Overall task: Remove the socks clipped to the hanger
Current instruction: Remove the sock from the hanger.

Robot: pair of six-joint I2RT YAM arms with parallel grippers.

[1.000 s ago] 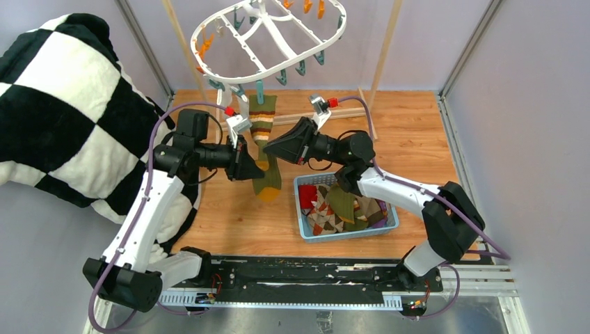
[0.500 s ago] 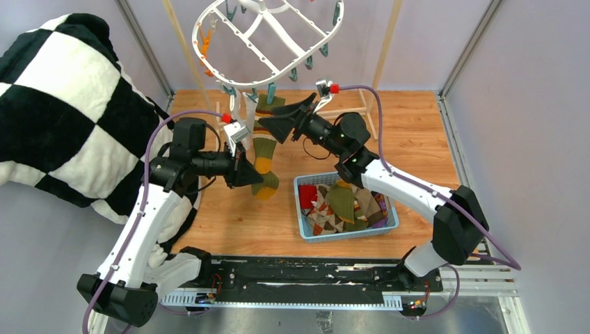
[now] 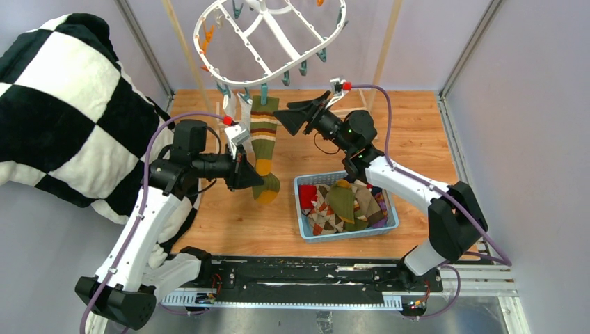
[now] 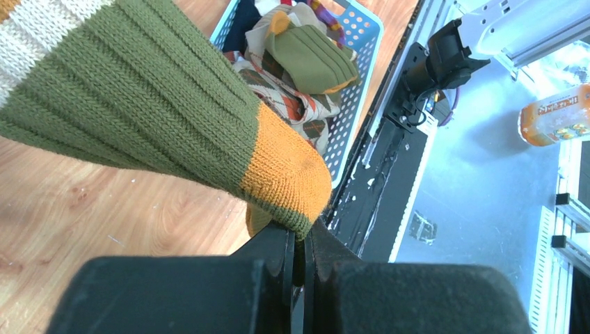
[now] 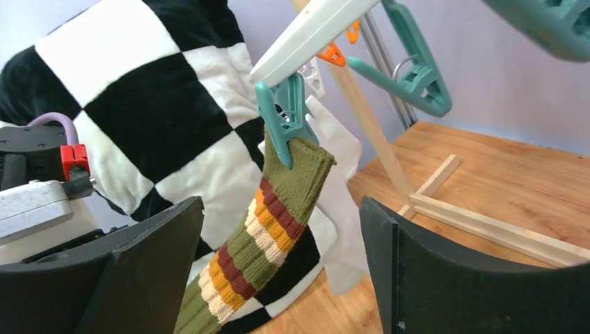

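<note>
The white oval hanger [image 3: 229, 76] hangs tilted at the back, and its rim [image 5: 313, 31] shows in the right wrist view. A teal clip [image 5: 285, 125] holds the cuff of an olive sock [image 3: 264, 132] with red, orange and cream stripes. A white sock [image 3: 243, 110] hangs just left of it. My left gripper [image 3: 256, 179] is shut on the striped sock's lower end, pinching the edge by its orange patch [image 4: 289, 170]. My right gripper [image 3: 285, 115] stands open just right of the clip. Between its fingers the sock [image 5: 278, 202] shows, untouched.
A blue basket [image 3: 393, 217] in front of the right arm holds several loose socks. The checked blanket [image 3: 62, 104] fills the left side. A light wooden rack [image 5: 445, 212] stands on the floor behind the hanger. Purple walls close in both sides.
My right gripper has opened and risen from beside the sock's middle up to the clip. The hanger has swung and tilted. My left gripper has kept its hold on the sock.
</note>
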